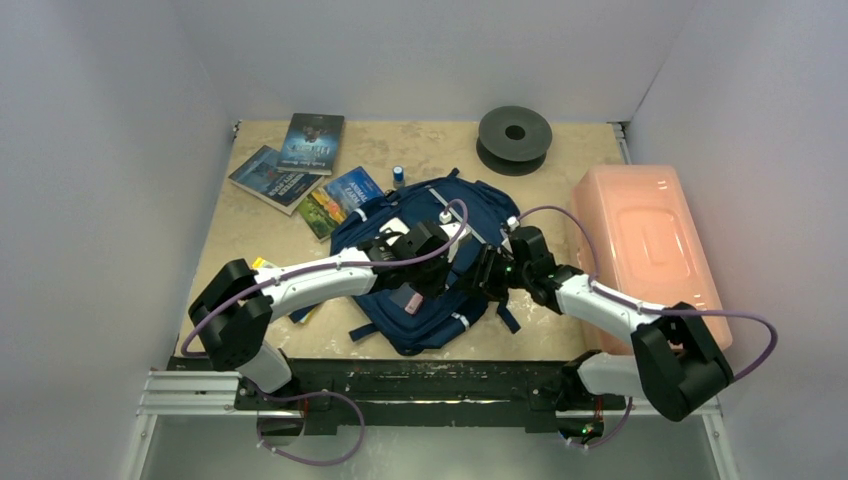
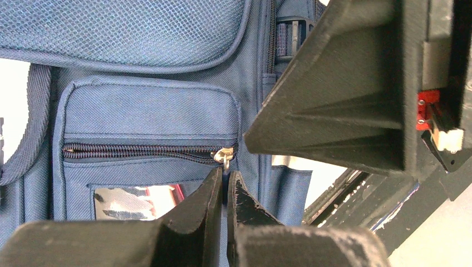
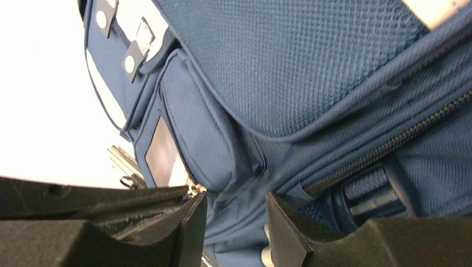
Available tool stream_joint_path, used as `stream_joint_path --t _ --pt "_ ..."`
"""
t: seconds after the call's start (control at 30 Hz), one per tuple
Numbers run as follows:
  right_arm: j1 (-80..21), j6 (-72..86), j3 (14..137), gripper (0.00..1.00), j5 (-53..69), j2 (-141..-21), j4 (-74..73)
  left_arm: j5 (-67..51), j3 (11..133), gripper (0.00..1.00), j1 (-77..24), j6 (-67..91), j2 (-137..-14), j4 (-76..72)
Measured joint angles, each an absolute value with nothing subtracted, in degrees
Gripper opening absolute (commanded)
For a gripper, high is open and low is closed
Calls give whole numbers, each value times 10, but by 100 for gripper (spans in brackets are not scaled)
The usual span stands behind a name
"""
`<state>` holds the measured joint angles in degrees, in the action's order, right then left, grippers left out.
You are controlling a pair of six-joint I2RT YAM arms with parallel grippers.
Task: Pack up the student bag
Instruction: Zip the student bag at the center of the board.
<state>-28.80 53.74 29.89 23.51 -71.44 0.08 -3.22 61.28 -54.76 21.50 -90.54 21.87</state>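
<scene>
The student bag lies under both grippers. The left gripper is pressed together, pinching the pocket's zipper pull. The right gripper crowds close beside it, fingers spread. A pink box sits right of that one, and books lie beyond the left gripper. The left arm and right arm stretch low and inward.

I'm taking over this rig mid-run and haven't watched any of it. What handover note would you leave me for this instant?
Left gripper: shut on the zipper pull of a small front pocket. That zipper looks closed along its length.
Right gripper: open, close against the student bag, holding nothing.
The bag lies flat mid-table. The books lie on the table beyond it, far left.
Done: the pull is gripped.
Left: nothing looks packed yet. Probably unzip, load the books, zip shut.
</scene>
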Motion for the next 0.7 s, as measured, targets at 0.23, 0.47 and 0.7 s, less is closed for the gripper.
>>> stream_joint_path --t 0.23,0.47,0.7 --pt "-288 566 305 48 236 -761 40 -37 608 0 -548 215 -905 213" --pt "-288 582 305 1 235 -792 74 -45 602 0 -547 217 -905 204" --pt "-289 600 277 0 236 -809 122 2 612 0 -548 233 -909 237"
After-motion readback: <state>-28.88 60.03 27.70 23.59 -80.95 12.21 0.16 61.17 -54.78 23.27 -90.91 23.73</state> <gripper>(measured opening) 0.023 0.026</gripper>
